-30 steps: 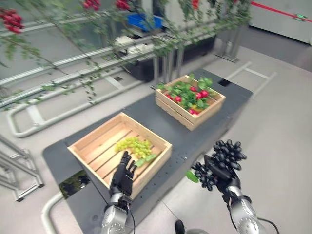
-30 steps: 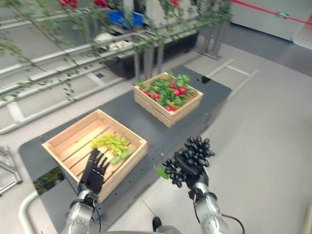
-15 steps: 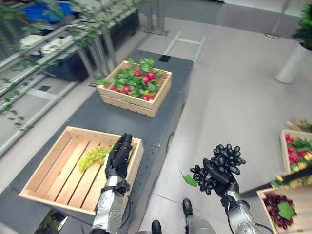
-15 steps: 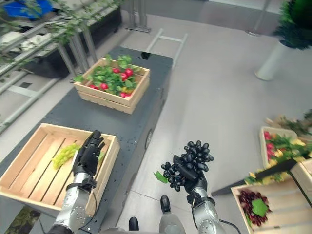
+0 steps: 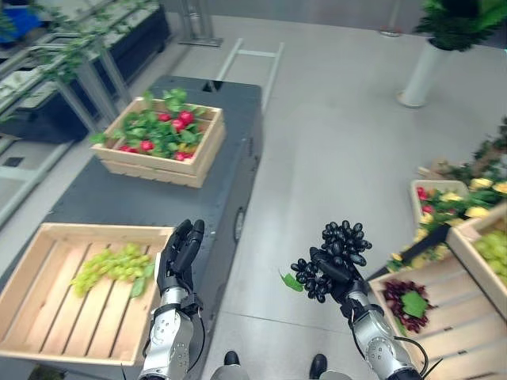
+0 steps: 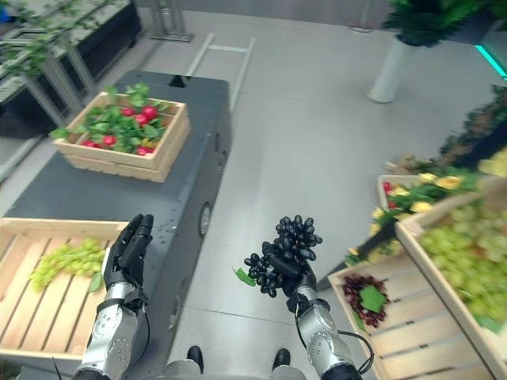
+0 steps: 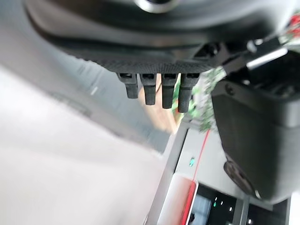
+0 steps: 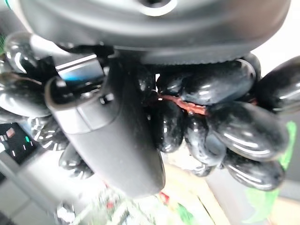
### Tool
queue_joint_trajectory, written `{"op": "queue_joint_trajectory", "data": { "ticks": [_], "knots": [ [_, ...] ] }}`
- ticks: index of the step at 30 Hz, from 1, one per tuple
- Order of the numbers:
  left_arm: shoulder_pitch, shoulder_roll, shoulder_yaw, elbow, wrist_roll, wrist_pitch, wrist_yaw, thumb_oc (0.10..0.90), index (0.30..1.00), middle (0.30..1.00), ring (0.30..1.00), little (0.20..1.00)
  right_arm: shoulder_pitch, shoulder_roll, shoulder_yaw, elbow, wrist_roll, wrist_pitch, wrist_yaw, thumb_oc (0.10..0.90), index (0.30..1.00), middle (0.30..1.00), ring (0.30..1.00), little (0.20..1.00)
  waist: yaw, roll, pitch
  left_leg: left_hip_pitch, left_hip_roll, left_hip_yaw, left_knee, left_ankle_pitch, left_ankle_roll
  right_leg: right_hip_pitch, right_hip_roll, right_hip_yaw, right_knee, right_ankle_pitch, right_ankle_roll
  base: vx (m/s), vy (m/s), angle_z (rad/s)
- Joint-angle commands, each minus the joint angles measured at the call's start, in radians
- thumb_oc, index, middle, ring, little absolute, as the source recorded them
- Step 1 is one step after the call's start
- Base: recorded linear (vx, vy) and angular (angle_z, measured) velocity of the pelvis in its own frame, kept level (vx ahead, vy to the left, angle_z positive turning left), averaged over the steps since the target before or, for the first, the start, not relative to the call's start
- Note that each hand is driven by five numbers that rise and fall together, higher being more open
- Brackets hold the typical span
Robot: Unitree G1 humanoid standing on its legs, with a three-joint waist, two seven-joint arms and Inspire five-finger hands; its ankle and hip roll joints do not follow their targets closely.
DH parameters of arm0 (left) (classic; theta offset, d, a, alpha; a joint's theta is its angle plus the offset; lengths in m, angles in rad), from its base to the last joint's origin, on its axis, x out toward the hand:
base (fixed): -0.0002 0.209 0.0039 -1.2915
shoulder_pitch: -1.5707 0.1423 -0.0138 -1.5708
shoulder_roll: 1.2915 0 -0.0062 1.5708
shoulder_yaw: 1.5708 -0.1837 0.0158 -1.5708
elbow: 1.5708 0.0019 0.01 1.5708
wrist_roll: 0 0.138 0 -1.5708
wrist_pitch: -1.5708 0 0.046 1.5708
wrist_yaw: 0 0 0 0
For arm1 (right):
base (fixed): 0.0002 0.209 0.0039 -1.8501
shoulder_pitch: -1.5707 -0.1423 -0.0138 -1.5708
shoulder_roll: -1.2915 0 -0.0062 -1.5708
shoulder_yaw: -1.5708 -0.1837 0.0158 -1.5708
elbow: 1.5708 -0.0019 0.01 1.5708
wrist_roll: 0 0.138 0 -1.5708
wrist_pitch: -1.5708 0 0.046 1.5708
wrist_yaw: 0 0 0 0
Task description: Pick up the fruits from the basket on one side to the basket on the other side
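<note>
My right hand (image 5: 342,279) is shut on a bunch of black grapes (image 5: 341,245) with a green leaf, held in the air over the grey floor; up close the glossy black grapes (image 8: 220,117) lie under its thumb. My left hand (image 5: 179,255) is open, fingers straight, at the right rim of a wooden crate (image 5: 47,332) holding green grapes (image 5: 111,267). A second crate (image 5: 194,162) with red fruit and leaves stands further along the dark table (image 5: 158,198). To the right on a display rack, a wooden crate (image 5: 444,317) holds dark red grapes (image 5: 400,297).
More crates with green grapes (image 6: 463,261) and mixed fruit (image 5: 444,202) stand at the right. A white plant pot (image 5: 418,75) stands at the back right. Metal racks with leafy branches (image 5: 71,55) run along the back left.
The camera has swung to the right, bringing the crates on the right into sight. My right hand still holds the black grapes; the left hand stays open by the crate.
</note>
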Motion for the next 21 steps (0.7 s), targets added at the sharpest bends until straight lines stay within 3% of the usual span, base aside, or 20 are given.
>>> {"op": "queue_joint_trajectory", "data": {
  "ticks": [1, 9, 10, 11, 13, 14, 15, 16, 18, 19, 21],
  "knots": [
    [-0.051, 0.023, -0.009, -0.128, 0.016, -0.089, -0.019, 0.8, 0.9, 0.9, 0.9, 0.9, -0.017, 0.029, -0.033, -0.08, 0.029, -0.035, 0.002, 0.4, 0.3, 0.3, 0.3, 0.3, -0.033, -0.018, -0.071, -0.079, -0.089, -0.03, 0.004, -0.045, 0.054, 0.085, -0.053, -0.026, 0.002, -0.057, -0.023, -0.03, -0.11, -0.14],
    [-0.059, 0.029, -0.034, -0.129, 0.022, -0.073, -0.032, 0.8, 0.9, 0.9, 0.9, 0.9, 0.034, 0.022, -0.018, -0.08, -0.025, -0.006, 0.051, 0.4, 0.3, 0.3, 0.3, 0.3, -0.089, -0.004, -0.071, -0.055, -0.085, -0.031, 0.002, -0.051, 0.045, 0.051, -0.01, 0.026, 0.002, -0.065, -0.054, -0.04, -0.122, -0.15],
    [-0.057, 0.025, -0.039, -0.133, 0.013, -0.063, -0.028, 0.8, 0.9, 0.9, 0.9, 0.9, 0.039, 0.007, -0.008, -0.088, -0.057, 0.014, 0.068, 0.4, 0.3, 0.3, 0.3, 0.3, -0.096, -0.016, -0.064, -0.095, -0.084, -0.039, 0.133, -0.093, 0.042, 0.044, -0.002, 0.061, 0.008, -0.065, -0.072, -0.03, -0.134, -0.12],
    [-0.056, 0.025, -0.04, -0.134, 0.013, -0.062, -0.028, 0.8, 0.9, 0.9, 0.9, 0.9, 0.039, 0.005, -0.007, -0.089, -0.06, 0.015, 0.07, 0.4, 0.3, 0.3, 0.3, 0.3, -0.096, -0.018, -0.063, -0.106, -0.082, -0.042, 0.159, -0.099, 0.041, 0.043, -0.002, 0.064, 0.009, -0.065, -0.075, -0.06, -0.146, -0.09],
    [-0.046, 0.015, -0.041, -0.144, 0.018, -0.08, 0.001, 0.8, 0.9, 0.9, 0.9, 0.9, 0.04, -0.03, 0.014, -0.089, -0.104, 0.045, 0.117, 0.4, 0.3, 0.3, 0.3, 0.3, -0.081, -0.036, -0.042, -0.219, -0.088, -0.137, 0.36, -0.077, 0.036, 0.027, -0.002, 0.11, 0.018, -0.042, -0.097, -0.12, -0.023, -0.25],
    [-0.039, 0.004, -0.033, -0.146, 0.002, -0.108, 0.045, 0.8, 0.9, 0.9, 0.9, 0.9, 0.021, -0.049, 0.031, -0.072, -0.124, 0.089, 0.171, 0.4, 0.3, 0.3, 0.3, 0.3, -0.062, -0.034, -0.029, -0.23, -0.13, -0.255, 0.346, -0.091, 0.048, 0.015, -0.007, 0.164, 0.022, -0.031, -0.09, -0.11, 0.092, -0.49],
    [-0.037, 0.001, -0.031, -0.147, 0.0, -0.117, 0.062, 0.8, 0.9, 0.9, 0.9, 0.9, 0.013, -0.051, 0.037, -0.067, -0.131, 0.099, 0.184, 0.4, 0.3, 0.3, 0.3, 0.3, -0.055, -0.032, -0.028, -0.222, -0.141, -0.292, 0.315, -0.093, 0.053, 0.013, -0.007, 0.18, 0.02, -0.027, -0.087, -0.05, 0.213, -0.71],
    [-0.032, -0.005, -0.024, -0.149, -0.008, -0.141, 0.091, 0.8, 0.9, 0.9, 0.9, 0.9, -0.007, -0.056, 0.055, -0.052, -0.141, 0.121, 0.223, 0.4, 0.3, 0.3, 0.3, 0.3, -0.038, -0.024, -0.027, -0.194, -0.16, -0.372, 0.221, -0.088, 0.062, 0.008, -0.006, 0.216, 0.015, -0.022, -0.08, -0.01, 0.213, -1.19],
    [-0.033, -0.005, -0.012, -0.142, -0.009, -0.157, 0.114, 0.8, 0.9, 0.9, 0.9, 0.9, -0.031, -0.056, 0.075, -0.027, -0.143, 0.129, 0.255, 0.4, 0.3, 0.3, 0.3, 0.3, -0.027, -0.012, -0.037, -0.153, -0.163, -0.386, 0.14, -0.089, 0.07, 0.004, -0.006, 0.235, 0.005, -0.026, -0.071, 0.02, 0.247, -1.35],
    [-0.052, -0.005, -0.015, -0.125, 0.003, -0.136, 0.128, 0.8, 0.9, 0.9, 0.9, 0.9, -0.032, -0.047, 0.08, -0.021, -0.123, 0.132, 0.226, 0.4, 0.3, 0.3, 0.3, 0.3, -0.033, -0.005, -0.051, -0.118, -0.153, -0.361, 0.079, -0.08, 0.073, 0.005, -0.012, 0.218, 0.01, -0.03, -0.061, 0.07, 0.225, -1.04],
    [-0.073, 0.001, -0.03, -0.121, 0.056, -0.113, 0.132, 0.8, 0.9, 0.9, 0.9, 0.9, -0.012, -0.029, 0.072, -0.044, -0.048, 0.125, 0.169, 0.4, 0.3, 0.3, 0.3, 0.3, -0.043, 0.001, -0.064, -0.102, -0.159, -0.377, 0.043, -0.068, 0.074, -0.003, -0.017, 0.205, 0.038, -0.037, -0.05, 0.05, 0.207, -1.17]
  ]
}}
